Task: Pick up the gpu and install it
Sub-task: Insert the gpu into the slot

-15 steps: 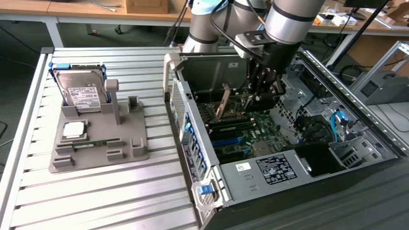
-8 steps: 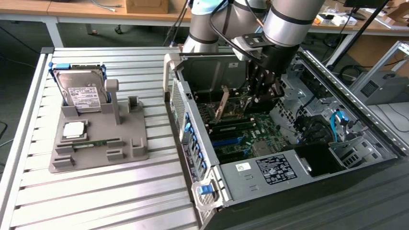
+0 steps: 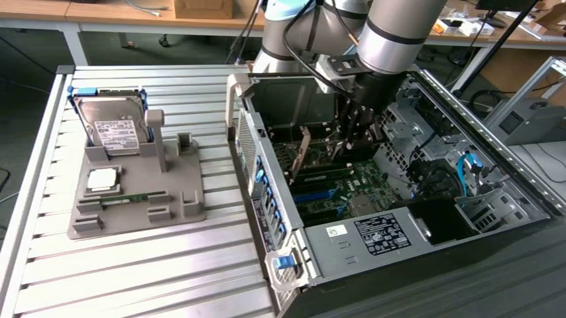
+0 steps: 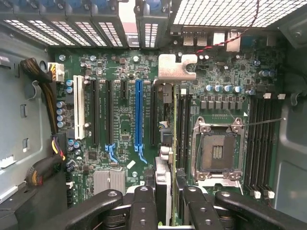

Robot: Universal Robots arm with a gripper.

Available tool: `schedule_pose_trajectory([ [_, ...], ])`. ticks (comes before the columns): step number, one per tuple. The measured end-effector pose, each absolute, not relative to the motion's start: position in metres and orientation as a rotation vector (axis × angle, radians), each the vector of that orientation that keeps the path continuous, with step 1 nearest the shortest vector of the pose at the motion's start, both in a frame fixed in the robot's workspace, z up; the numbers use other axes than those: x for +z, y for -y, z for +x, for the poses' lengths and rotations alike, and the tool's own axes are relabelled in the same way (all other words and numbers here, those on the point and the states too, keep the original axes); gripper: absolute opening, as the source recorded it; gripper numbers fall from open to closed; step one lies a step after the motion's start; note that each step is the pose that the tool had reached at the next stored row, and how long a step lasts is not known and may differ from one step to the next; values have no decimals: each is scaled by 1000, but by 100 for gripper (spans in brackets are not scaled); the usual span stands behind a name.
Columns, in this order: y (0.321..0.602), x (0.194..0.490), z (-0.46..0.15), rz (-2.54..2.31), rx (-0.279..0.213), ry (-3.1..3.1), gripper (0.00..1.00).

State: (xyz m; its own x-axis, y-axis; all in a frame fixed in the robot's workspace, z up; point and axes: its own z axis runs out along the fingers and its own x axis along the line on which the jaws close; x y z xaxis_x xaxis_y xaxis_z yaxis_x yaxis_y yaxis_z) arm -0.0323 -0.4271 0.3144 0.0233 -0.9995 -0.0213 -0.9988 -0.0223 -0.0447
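Observation:
In the wrist view the gpu (image 4: pixel 174 143) shows edge-on as a thin green card. It runs over the motherboard between the blue slot (image 4: pixel 138 115) and the CPU socket (image 4: pixel 216 151). Its silver end bracket (image 4: pixel 176 67) is next to the case's rear slot openings. My gripper (image 4: pixel 171 211) is shut on the card, with one black finger (image 4: pixel 144 206) on each face. In the exterior view the gripper (image 3: pixel 356 142) reaches down into the open computer case (image 3: pixel 354 252), and the gpu (image 3: pixel 306 156) stands upright over the board. Whether the card is in a slot I cannot tell.
On the slatted table at the exterior view's left, a grey fixture (image 3: pixel 132 205) holds a hard drive (image 3: pixel 111 126), a CPU chip (image 3: pixel 102 179) and a memory stick (image 3: pixel 124 197). Inside the case are a cable bundle (image 4: pixel 41 81), a white slot (image 4: pixel 79 112), memory slots (image 4: pixel 261 139) and drive cages (image 3: pixel 425 132).

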Motion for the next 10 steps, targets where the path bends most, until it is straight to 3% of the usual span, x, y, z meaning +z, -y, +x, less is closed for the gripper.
schedule_pose_trajectory([
  [10,430,308,-34,-2217,-33,-2167,27],
])
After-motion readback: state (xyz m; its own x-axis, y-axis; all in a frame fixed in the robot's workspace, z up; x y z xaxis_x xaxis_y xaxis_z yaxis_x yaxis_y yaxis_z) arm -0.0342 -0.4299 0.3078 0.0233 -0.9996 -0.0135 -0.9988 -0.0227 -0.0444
